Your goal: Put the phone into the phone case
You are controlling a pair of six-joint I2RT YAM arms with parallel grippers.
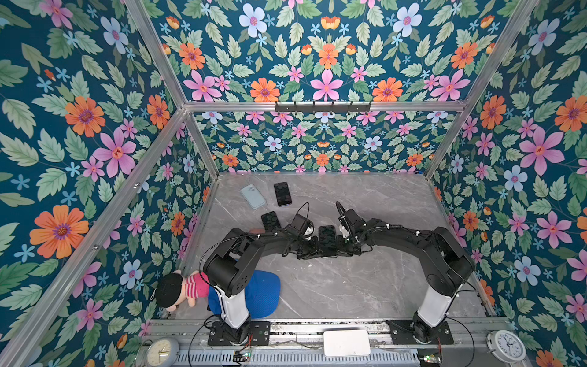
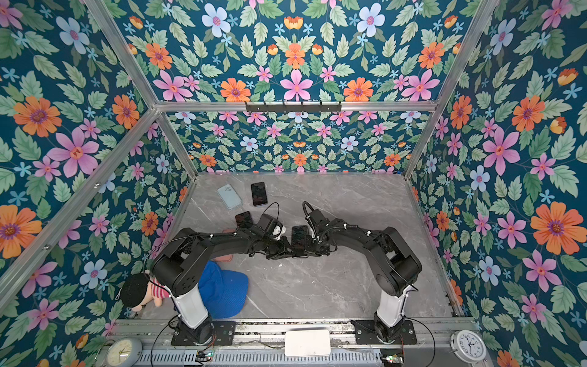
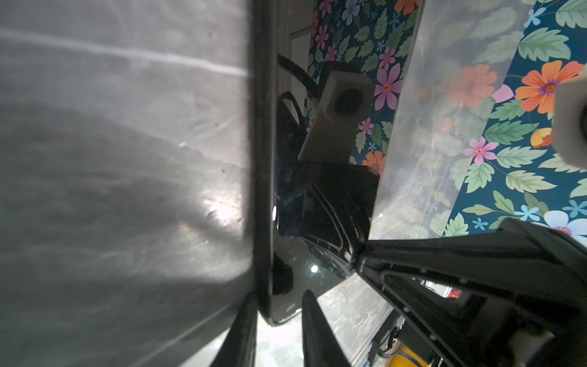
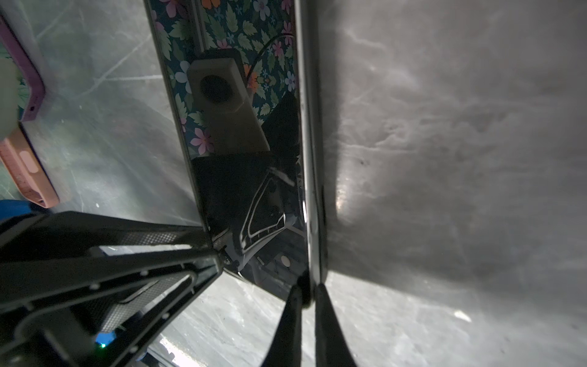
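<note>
At the near edge, around 7 o'clock, a doll [image 1: 181, 289] and a blue cap [image 1: 263, 292] lie by the left arm's base, clear of the work. At the middle of the bench [image 1: 365, 286], the phone [image 1: 327, 238] sits screen up between both arms and appears to be raised off the surface. The right pincer [image 4: 308, 286] is clamped tight on the thin rim at the phone's 4 o'clock corner. The left pincer [image 3: 279, 294] straddles the 8 o'clock corner with its jaws narrowed around it, but I cannot tell whether they actually bite.

The likely failure is a slip. Both holds are shallow, on a glossy slab, so uneven pulling by the arms could twist the phone out and drop it on the stone.

Farther off, a second phone [image 1: 270, 220] lies at 10 o'clock and a third [image 1: 282, 193] at 11. The pale blue phone case [image 1: 253, 196] lies just beyond, well apart from the held phone. Carrying the phone there means passing over those spares, and a low pass could knock them.
</note>
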